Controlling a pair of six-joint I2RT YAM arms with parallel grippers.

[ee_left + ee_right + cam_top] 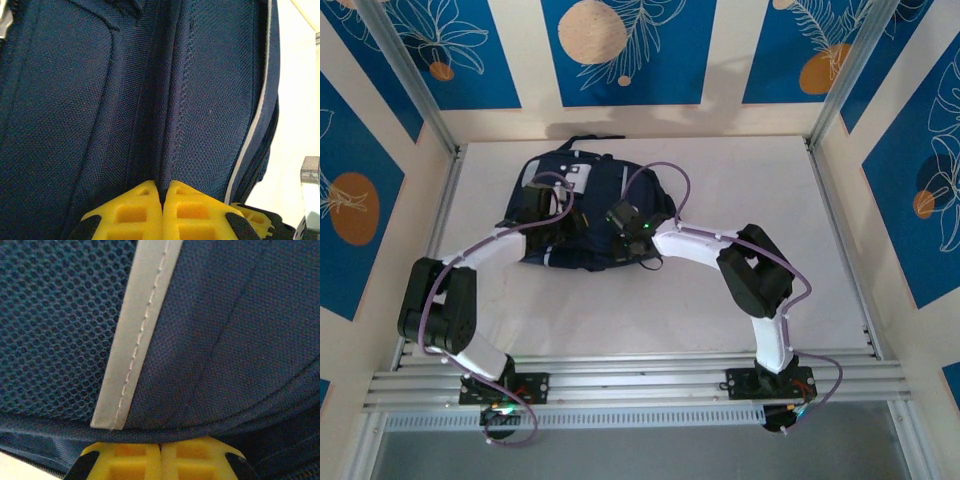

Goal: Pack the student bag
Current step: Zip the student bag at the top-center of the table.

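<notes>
Navy woven student bag (603, 198), pale stitched stripe (137, 335).

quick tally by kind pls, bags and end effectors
bag: 1
end effectors: 2 (left end effector, right end effector)
total: 3

A white table (740, 200) carries one thing — the student bag (582, 245), lying flat toward its far-left part
</notes>
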